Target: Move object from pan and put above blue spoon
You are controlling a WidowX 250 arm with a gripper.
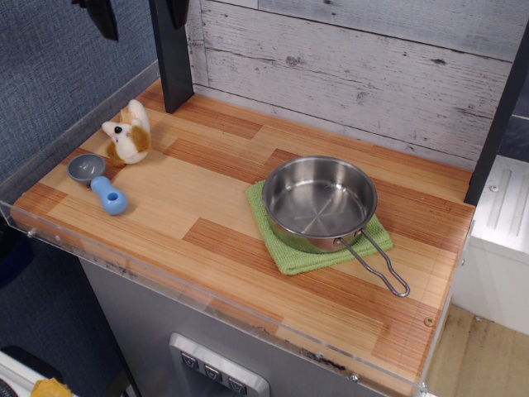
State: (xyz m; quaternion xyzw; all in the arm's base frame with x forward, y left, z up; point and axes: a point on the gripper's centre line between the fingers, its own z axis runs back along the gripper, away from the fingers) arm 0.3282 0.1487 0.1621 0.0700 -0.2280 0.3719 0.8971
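The plush toy (128,134), white with orange-brown patches, sits upright on the wooden counter at the far left, just behind the blue spoon (100,184). The spoon lies flat with its grey bowl toward the toy and its blue handle toward the front edge. The steel pan (319,203) stands empty on a green cloth at the middle right, its wire handle pointing to the front right. My gripper (139,10) is high above the toy at the top left edge. Only its black fingertips (102,18) show, spread apart and holding nothing.
A green cloth (289,252) lies under the pan. A black post (171,62) stands at the back left corner, close to the gripper. A whitewashed plank wall (355,66) runs along the back. A clear acrylic rim (207,302) edges the counter front.
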